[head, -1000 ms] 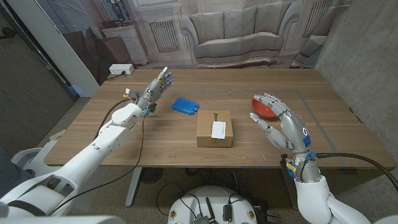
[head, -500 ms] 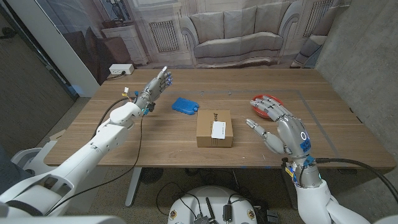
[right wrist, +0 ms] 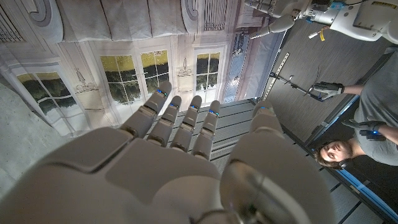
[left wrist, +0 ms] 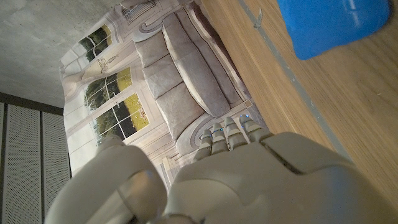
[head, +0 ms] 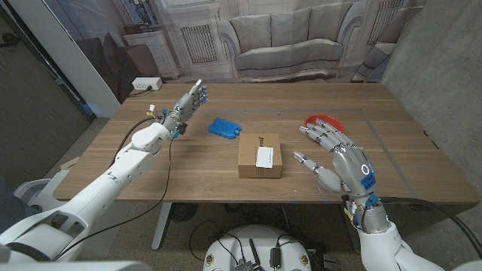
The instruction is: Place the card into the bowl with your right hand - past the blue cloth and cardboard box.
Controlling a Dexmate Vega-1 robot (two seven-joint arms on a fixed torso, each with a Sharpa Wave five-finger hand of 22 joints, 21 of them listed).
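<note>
A white card (head: 265,156) lies on top of the cardboard box (head: 259,167) in the middle of the table. The blue cloth (head: 223,128) lies just beyond the box on its left, and the left wrist view shows the blue cloth (left wrist: 328,21) too. The red bowl (head: 325,121) sits to the right of the box, partly behind my right hand's fingertips. My right hand (head: 340,157) hovers between box and bowl, fingers spread, holding nothing; its palm (right wrist: 168,171) faces the right wrist camera. My left hand (head: 188,105) is raised at the far left with fingers apart and empty, its palm (left wrist: 217,180) toward its own camera.
The table's near edge (head: 248,201) runs just below the box. A person (right wrist: 367,118) stands at the edge of the right wrist view, away from the table. A couch backdrop (head: 286,45) hangs behind the far edge.
My right hand has drawn back from over the bowl toward the near edge and a little toward the box, uncovering more of the red bowl. The left arm has stayed still.
</note>
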